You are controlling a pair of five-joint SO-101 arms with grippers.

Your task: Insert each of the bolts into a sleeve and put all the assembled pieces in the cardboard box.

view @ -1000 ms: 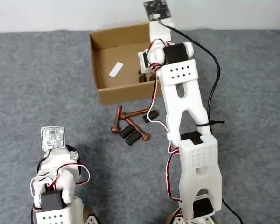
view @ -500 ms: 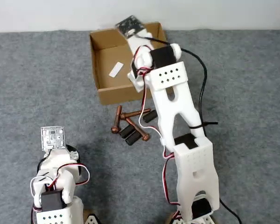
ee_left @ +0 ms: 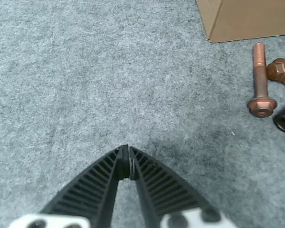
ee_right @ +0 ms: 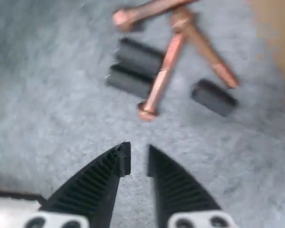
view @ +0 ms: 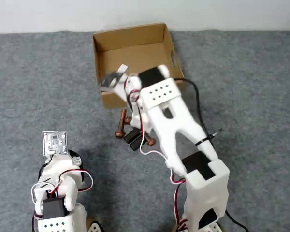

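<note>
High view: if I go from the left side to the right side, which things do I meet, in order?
left arm → loose bolts and sleeves → right arm's base. The cardboard box spans the same stretch as the pile, so it is left out.

I have swung my right hand (ee_right: 138, 159) away from the open brown cardboard box (view: 130, 35). It now hangs over the copper-coloured metal bolts (ee_right: 162, 78) and black cylindrical sleeves (ee_right: 137, 59) on the grey surface (view: 261, 96).
</note>
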